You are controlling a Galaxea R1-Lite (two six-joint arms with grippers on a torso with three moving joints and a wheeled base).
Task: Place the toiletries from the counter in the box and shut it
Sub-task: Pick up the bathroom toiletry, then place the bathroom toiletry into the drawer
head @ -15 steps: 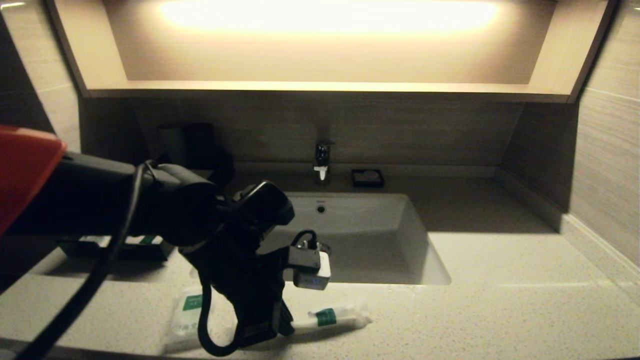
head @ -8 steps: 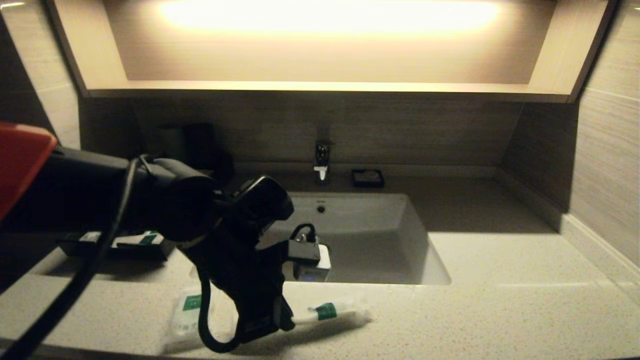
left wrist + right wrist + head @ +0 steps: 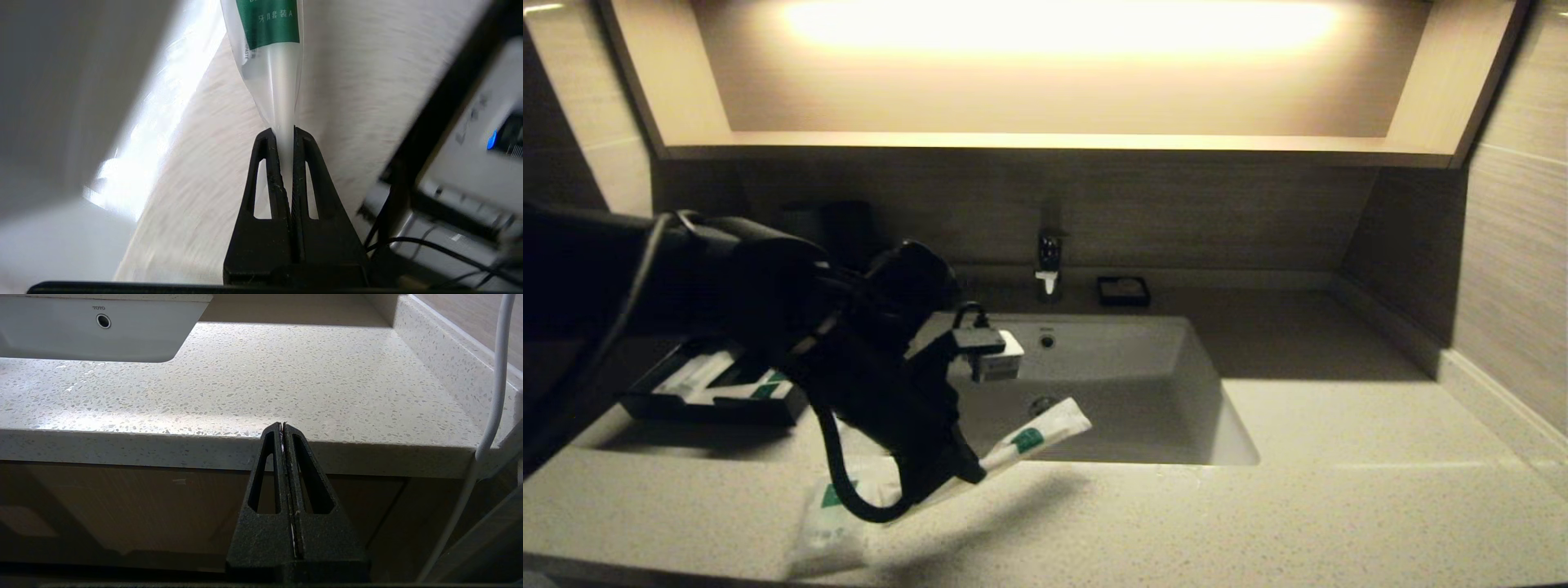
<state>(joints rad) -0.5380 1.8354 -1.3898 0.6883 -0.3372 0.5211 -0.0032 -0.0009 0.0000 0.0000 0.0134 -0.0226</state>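
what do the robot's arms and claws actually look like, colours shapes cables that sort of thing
The left arm is bulky matte black with a black cable looping under its wrist and a small white-and-black camera module clipped on. Each claw, left claw and right claw, has two slim black textured fingers with long triangular cut-outs, tapering to a point. A white cable runs beside the right one.

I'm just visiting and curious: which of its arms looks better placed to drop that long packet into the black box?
The left. Its left gripper already pinches the long packet near the box, while the right gripper sits shut near the counter edge.
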